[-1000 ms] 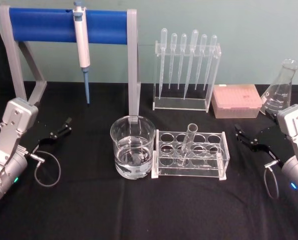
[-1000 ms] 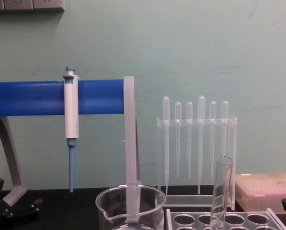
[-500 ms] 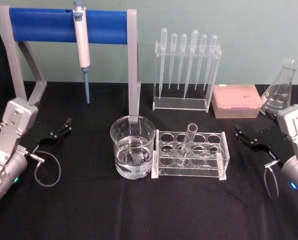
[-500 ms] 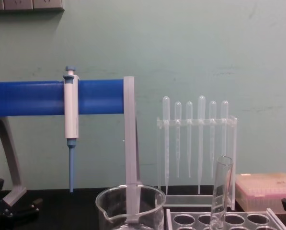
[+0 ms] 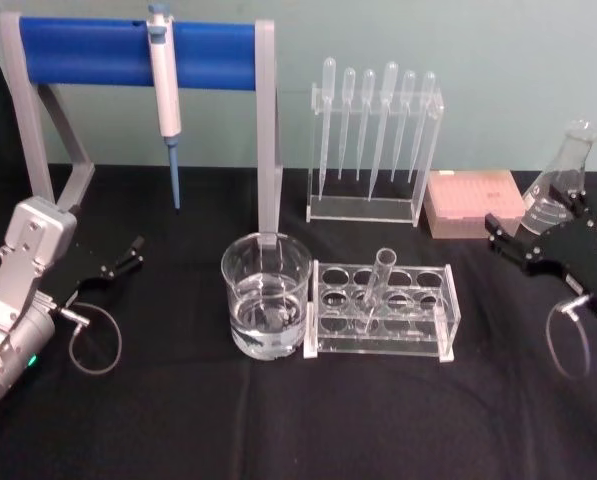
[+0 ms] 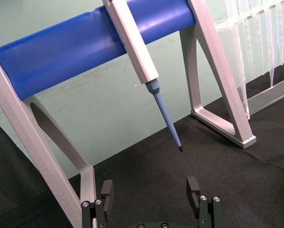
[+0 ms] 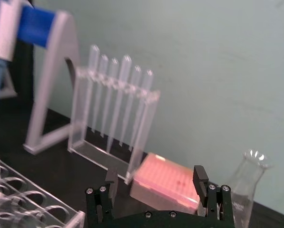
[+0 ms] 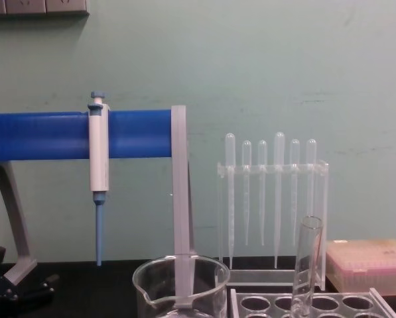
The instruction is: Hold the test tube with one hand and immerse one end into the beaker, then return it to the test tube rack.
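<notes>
The test tube (image 5: 375, 290) leans in the middle of a clear rack (image 5: 428, 330) at the table's centre, and its rim also rises in the chest view (image 8: 308, 262). Just left of the rack stands the beaker (image 5: 266, 295) (image 8: 181, 285), holding some clear liquid. My right gripper (image 5: 513, 243) (image 7: 156, 180) hangs open and empty above the table, to the right of the rack. My left gripper (image 5: 123, 258) (image 6: 150, 192) rests open and empty low at the far left, well away from the beaker.
A blue-barred stand (image 5: 138, 50) with a hanging pipettor (image 5: 164, 85) fills the back left. A rack of plastic pipettes (image 5: 373, 140), a pink tip box (image 5: 475, 200) and a conical flask (image 5: 558, 185) line the back right. Black cloth covers the table.
My right arm has lifted and turned, carrying its gripper up and toward the flask. The left arm, tube and beaker have not moved.
</notes>
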Action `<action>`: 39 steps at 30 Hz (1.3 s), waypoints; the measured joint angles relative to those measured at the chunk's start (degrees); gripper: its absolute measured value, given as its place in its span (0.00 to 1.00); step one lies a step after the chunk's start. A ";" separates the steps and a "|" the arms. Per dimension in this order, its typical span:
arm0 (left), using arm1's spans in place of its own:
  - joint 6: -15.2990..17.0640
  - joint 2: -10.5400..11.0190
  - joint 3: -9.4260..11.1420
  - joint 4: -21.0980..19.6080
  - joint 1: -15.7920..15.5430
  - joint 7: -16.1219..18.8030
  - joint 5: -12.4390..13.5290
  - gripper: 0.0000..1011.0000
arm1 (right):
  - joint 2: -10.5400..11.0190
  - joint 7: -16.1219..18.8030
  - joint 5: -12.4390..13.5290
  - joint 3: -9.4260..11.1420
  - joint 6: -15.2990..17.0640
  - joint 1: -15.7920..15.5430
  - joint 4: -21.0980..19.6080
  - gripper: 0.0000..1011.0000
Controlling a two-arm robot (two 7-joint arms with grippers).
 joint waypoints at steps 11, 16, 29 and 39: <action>0.00 0.00 0.00 0.00 0.00 0.00 0.00 0.99 | 5.80 9.83 8.53 5.50 -4.29 -9.57 -8.39 0.99; 0.00 0.00 0.00 0.00 0.00 0.00 0.00 0.99 | 8.71 16.26 11.03 6.16 -5.83 -13.77 -10.70 0.99; 0.00 0.00 0.00 0.00 0.00 0.00 0.00 0.99 | 8.09 23.75 7.83 1.68 -2.76 -11.19 -10.83 0.99; 0.00 0.00 0.00 0.00 0.00 0.00 0.00 0.99 | 1.55 26.02 5.14 -2.20 1.91 -3.83 -7.60 0.99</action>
